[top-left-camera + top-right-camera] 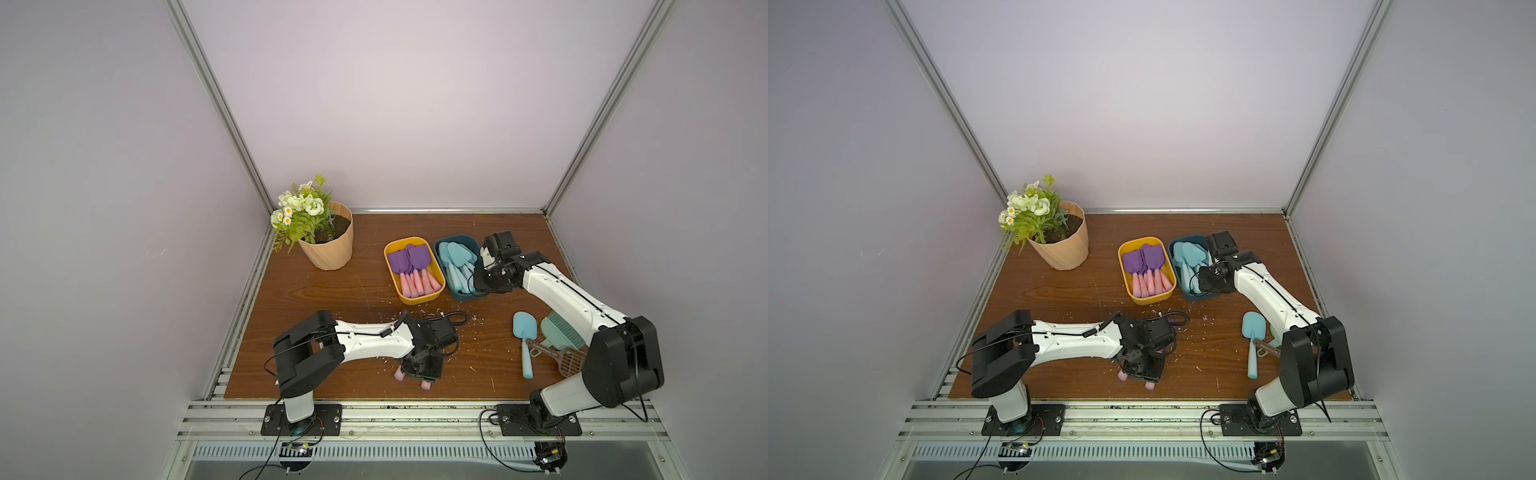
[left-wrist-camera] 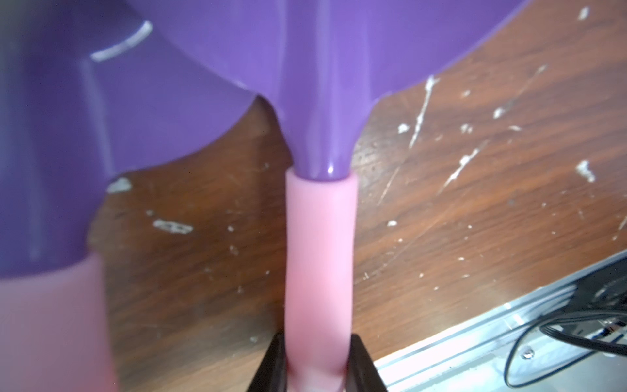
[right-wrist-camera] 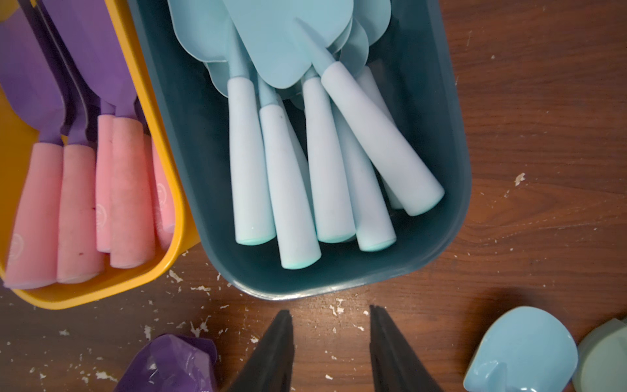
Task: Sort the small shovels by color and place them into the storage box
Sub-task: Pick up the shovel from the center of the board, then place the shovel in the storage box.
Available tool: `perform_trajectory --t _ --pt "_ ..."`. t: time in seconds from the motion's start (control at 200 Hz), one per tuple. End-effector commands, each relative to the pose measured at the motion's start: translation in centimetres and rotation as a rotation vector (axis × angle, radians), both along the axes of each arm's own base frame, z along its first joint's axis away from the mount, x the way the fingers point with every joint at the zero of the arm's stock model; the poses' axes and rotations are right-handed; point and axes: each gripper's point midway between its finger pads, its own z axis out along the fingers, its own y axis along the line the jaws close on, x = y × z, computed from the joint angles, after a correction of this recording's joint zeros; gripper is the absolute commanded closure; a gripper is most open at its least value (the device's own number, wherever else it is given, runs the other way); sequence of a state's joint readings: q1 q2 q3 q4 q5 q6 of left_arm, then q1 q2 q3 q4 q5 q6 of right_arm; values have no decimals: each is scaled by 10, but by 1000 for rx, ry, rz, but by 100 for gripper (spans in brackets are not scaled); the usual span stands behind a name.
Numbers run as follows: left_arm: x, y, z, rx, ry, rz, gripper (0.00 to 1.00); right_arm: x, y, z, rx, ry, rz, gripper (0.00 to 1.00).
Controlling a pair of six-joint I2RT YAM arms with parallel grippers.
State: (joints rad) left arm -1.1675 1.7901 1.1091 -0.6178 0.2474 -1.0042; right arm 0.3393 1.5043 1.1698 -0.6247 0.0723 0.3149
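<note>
Both top views showed a scratched wooden table [image 1: 316,299] within pale walls. One flowerpot [image 1: 328,249] stood at the left. The left gripper [image 2: 317,339] pinched one purple shovel [image 2: 319,237] by its pink handle. A second purple shovel [image 2: 44,169] lay beside it. From above, the arm hid both blades. The yellow box [image 1: 419,298] held purple shovels [image 1: 409,262] and the teal box [image 1: 461,296] held aqua shovels [image 1: 457,257], counts unclear. The right gripper [image 3: 329,310] hovered with jaws parted, empty. One loose aqua shovel [image 1: 524,332] lay on the table.
</note>
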Motion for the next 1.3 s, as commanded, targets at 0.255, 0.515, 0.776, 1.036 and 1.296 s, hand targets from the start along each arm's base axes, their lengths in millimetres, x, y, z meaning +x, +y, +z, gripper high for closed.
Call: perform_trajectory --t 0.255,0.515,0.776,1.036,1.296 --pt "35 -2 73 -15 -172 65 99 0 -4 18 -10 -48 -17 58" --pt "127 41 128 -87 -323 301 99 3 -12 32 -36 -97 -47 58" --pt "244 59 152 -106 -419 364 99 -1 -13 35 -33 -101 -40 58" --pt "266 36 91 -90 -281 347 99 -2 -12 33 -32 -91 -34 58" --pt "266 22 81 -124 -235 388 98 -2 -11 30 -30 -87 -29 58"
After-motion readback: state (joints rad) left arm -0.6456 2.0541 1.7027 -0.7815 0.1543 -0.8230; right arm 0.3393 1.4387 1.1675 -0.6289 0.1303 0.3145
